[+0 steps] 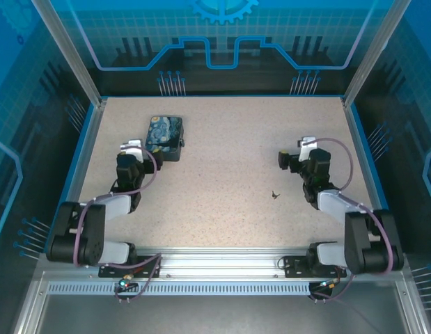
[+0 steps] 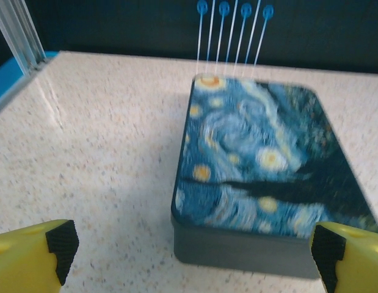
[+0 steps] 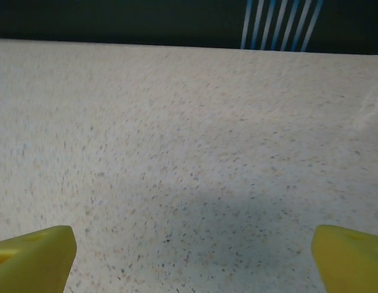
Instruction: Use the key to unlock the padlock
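Nearest me, both arm bases sit on the metal rail (image 1: 222, 263) along the counter's (image 1: 222, 125) near edge. The left arm (image 1: 97, 216) reaches up the left side. The left jaws stand wide apart, with the yellow fingertips (image 2: 30, 259) spread in front of the starry box (image 2: 262, 165), just short of its front wall and not touching it. The box lies towards the far left corner, with a strip of bare counter between it and the blue edging (image 1: 81, 149) on the left. The padlock (image 1: 181, 144) looks to be the small dark bit against the box's right side, too small to be sure. The right arm (image 1: 340, 205) hugs the right edge, and the right jaws gape just as wide over bare counter. The key (image 1: 274, 195) lies alone right of centre, well apart from the box and near the right arm, with open room all round it.
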You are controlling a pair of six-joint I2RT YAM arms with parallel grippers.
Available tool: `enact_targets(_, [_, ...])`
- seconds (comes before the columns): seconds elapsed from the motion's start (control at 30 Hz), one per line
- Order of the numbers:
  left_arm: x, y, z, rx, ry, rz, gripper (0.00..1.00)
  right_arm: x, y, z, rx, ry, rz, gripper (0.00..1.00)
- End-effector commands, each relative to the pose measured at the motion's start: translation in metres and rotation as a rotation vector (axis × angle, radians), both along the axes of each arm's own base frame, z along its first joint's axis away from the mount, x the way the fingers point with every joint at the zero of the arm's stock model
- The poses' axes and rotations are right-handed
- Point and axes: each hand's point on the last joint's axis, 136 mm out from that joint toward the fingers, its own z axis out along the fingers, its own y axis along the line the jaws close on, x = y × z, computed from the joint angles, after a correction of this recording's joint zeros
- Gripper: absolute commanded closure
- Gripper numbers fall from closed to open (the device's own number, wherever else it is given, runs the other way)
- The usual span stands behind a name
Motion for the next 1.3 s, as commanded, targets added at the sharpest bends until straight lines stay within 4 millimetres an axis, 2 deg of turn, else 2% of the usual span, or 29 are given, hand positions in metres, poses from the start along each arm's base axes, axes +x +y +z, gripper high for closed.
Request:
enact_targets(0.0, [-0.003,0.009,0.024,-0.034,-0.024,0.061,0.01,-0.017,-0.025,0.001,0.145,0.161,-0.221,0.0])
enact_targets(0.07, [-0.003,0.009,0.04,-0.068,-0.056,0.07,0.01,-0.03,-0.039,0.0,0.257,0.242,-0.374,0.0])
enact_targets(0.13, [-0.002,0.01,0.053,-0.098,-0.052,0.086,0.01,-0.028,-0.027,0.002,0.33,0.267,-0.302,0.0])
enact_targets(0.27, [0.005,0.013,0.069,-0.154,-0.007,0.128,0.01,-0.026,-0.011,0.001,0.357,0.331,-0.237,0.0])
enact_targets(0.4, [0.016,0.022,0.071,-0.196,0.121,0.212,0.01,-0.028,-0.003,-0.007,0.347,0.394,-0.228,0.0])
enact_targets(0.53, [0.037,0.026,0.067,-0.204,0.28,0.247,0.01,-0.033,0.012,-0.008,0.384,0.374,-0.15,0.0])
enact_targets(0.73, [0.082,0.024,0.048,-0.238,0.48,0.239,0.01,-0.041,0.042,0.012,0.46,0.342,0.004,0.0])
enact_targets(0.87, [0.109,0.026,0.03,-0.265,0.569,0.246,0.01,-0.042,0.054,0.014,0.472,0.418,0.04,0.0])
enact_targets(1.0, [0.132,0.035,0.003,-0.311,0.657,0.276,0.01,-0.045,0.07,0.014,0.491,0.46,0.088,0.0])
enact_targets(1.1, [0.146,0.036,-0.013,-0.358,0.683,0.276,0.01,-0.048,0.076,0.017,0.486,0.454,0.102,0.0])
enact_targets(1.27, [0.165,0.02,-0.031,-0.444,0.705,0.222,0.01,-0.048,0.077,0.019,0.481,0.454,0.093,0.0])
